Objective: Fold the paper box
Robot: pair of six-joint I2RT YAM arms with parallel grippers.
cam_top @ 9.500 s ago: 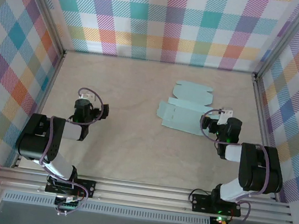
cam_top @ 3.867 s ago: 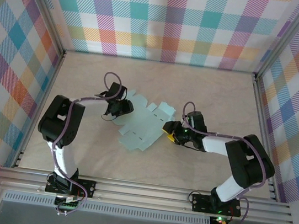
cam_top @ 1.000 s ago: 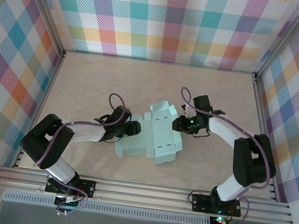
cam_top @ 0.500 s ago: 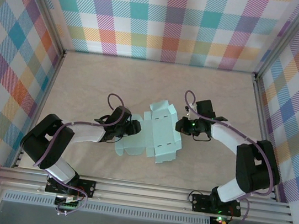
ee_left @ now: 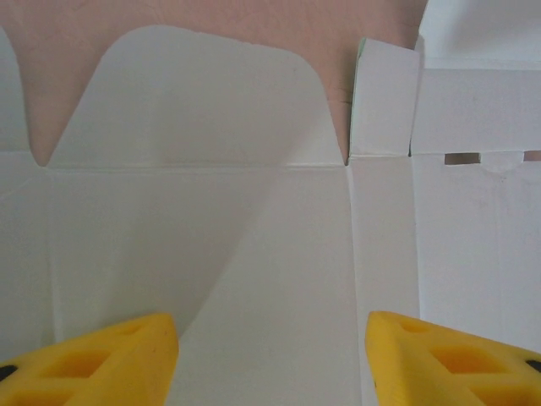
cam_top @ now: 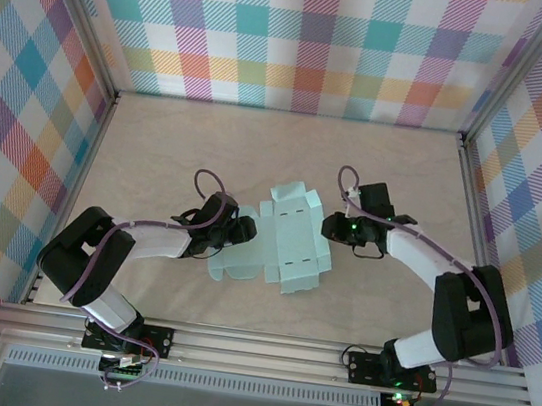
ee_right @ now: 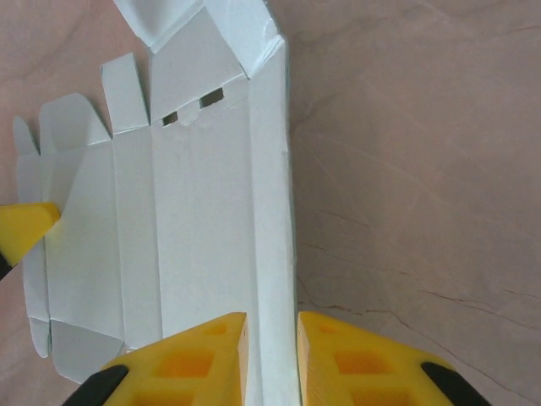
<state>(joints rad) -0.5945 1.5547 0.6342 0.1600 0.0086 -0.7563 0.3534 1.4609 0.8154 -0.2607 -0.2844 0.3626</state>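
Two grippers are set at the paper box [cam_top: 283, 245], laid flat on the table [cam_top: 177, 150]. Its right edge is under the right gripper [ee_right: 270, 355], likely for bending up; the left gripper [ee_left: 270, 355] is spread wide over it, likely for steadying.

The paper box [cam_top: 281, 237] lies near the middle of the table [cam_top: 407, 172], between the two grippers. The left gripper [cam_top: 243, 231] sits over its left panels (fingers wide apart, one on either side of a crease), and the right gripper [cam_top: 329, 229] is at its right edge, with that edge strip running between its close-set fingers.
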